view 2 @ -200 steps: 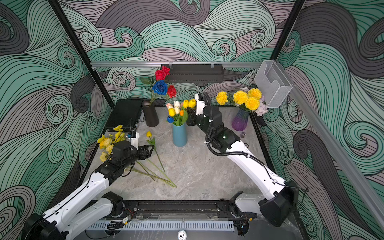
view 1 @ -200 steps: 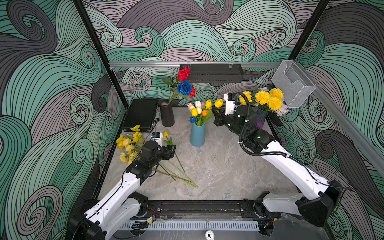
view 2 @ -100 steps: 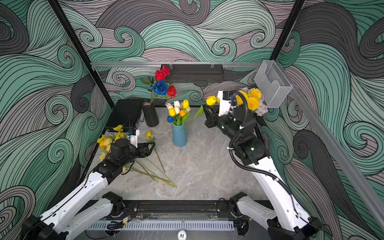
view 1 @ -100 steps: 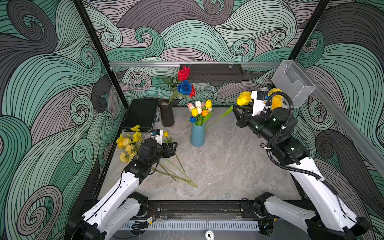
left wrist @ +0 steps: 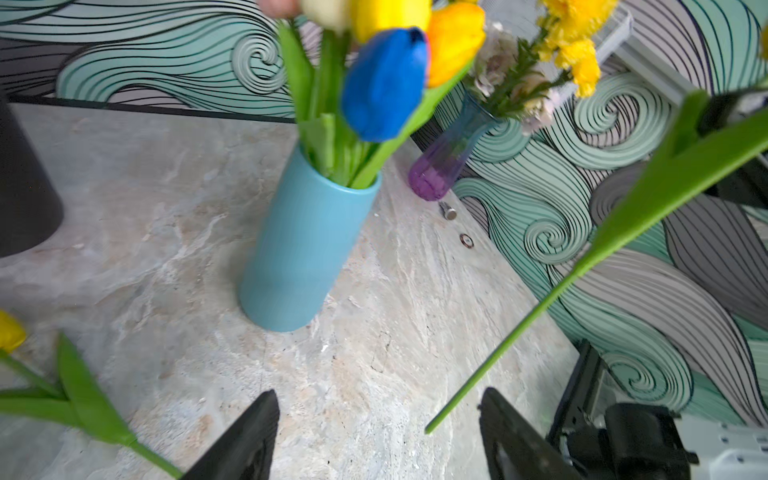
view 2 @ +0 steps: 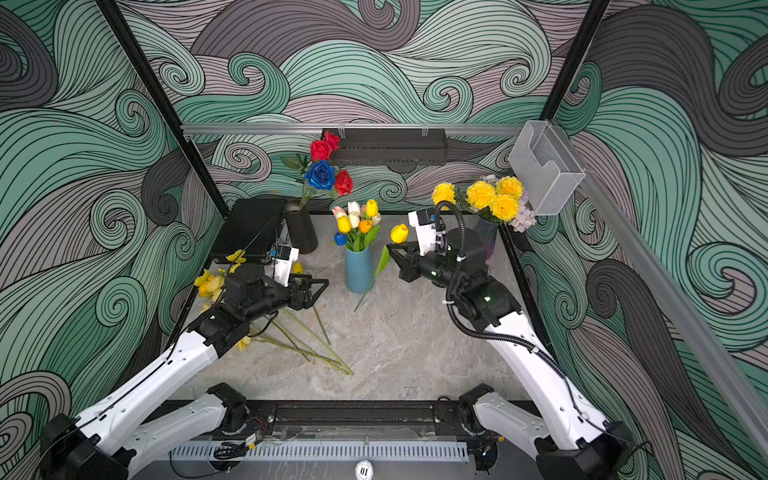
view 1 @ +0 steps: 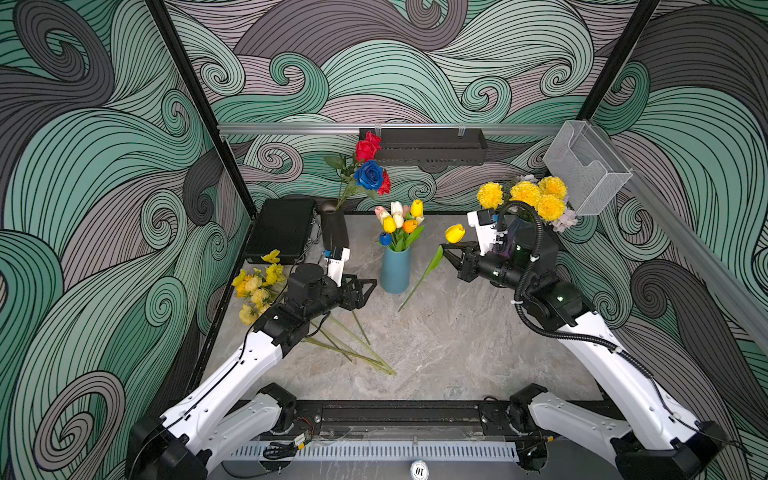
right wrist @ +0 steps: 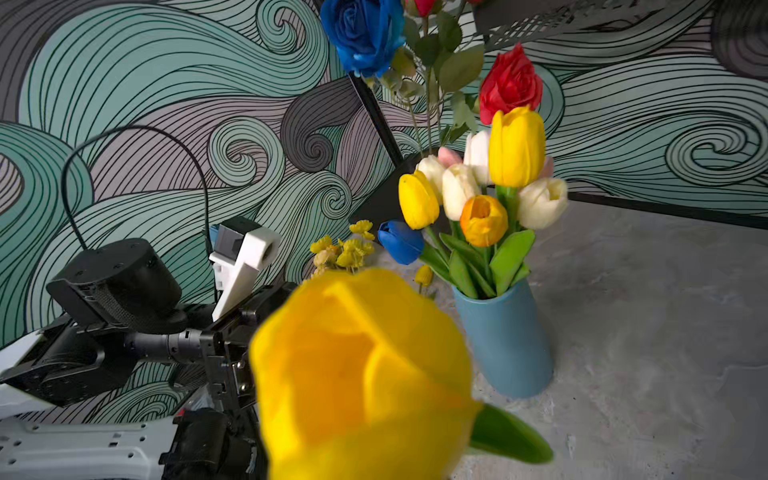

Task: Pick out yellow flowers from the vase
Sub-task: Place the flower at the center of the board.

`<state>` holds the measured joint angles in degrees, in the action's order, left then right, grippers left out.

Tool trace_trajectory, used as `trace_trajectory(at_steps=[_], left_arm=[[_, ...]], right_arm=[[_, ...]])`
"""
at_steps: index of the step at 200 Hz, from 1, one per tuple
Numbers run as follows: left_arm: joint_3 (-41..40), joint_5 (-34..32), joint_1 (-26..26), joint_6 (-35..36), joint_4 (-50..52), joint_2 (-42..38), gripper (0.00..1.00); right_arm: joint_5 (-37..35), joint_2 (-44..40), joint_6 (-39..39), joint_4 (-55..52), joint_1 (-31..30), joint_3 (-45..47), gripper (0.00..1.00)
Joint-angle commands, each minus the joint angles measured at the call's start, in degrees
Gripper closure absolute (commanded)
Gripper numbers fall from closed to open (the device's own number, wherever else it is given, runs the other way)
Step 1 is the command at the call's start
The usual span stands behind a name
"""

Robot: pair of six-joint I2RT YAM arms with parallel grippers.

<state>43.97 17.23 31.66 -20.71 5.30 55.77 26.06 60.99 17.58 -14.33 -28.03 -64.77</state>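
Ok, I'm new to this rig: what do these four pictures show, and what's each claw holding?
Two white robot arms, each ending in a black claw, work over a table. Two pictures look down from overhead; two come from cameras on the wrists. On the table stand a blue vase of tulips, a black vase of roses and a purple vase; picked yellow flowers lie near the left arm. The right claw is shut on a yellow tulip, by its stem, in mid-air. The left claw is open, empty.

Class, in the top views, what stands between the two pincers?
The blue vase, with the stem of the yellow tulip that the right pincer holds hanging beside it. Both top views show this.
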Motion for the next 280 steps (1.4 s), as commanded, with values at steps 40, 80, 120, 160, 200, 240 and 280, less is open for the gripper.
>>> trace_trajectory(at_steps=[40,80,120,160,200,240,280], left_arm=[[4.8,6.9,5.8,7.8,1.2,5.7,0.28],[6.8,10.9,6.9,8.9,2.3,9.3,0.41],[7.8,13.3,8.0,9.6,2.3,11.3,0.55],[8.4,13.8,8.8,10.5,3.1,12.2,0.76],[8.9,14.0,9.2,10.8,3.6,12.8,0.92],[9.1,13.5,9.5,11.0,3.8,13.0,0.95],[9.1,10.2,9.6,10.6,4.2,12.7,0.98]], right_arm=[[6.1,2.4,-2.5,4.0,-3.7,-0.4,0.98],[6.0,3.0,-3.3,4.8,-4.6,-0.8,0.98],[6.0,3.5,-3.3,5.0,-4.9,-1.2,0.98],[5.1,3.9,-3.4,5.1,-5.2,-1.1,0.98],[4.7,4.3,-3.5,4.9,-5.4,-1.3,0.98],[4.3,4.1,-3.7,4.8,-5.5,-1.2,0.94],[1.5,2.6,-4.3,4.8,-5.5,-0.4,0.74]])
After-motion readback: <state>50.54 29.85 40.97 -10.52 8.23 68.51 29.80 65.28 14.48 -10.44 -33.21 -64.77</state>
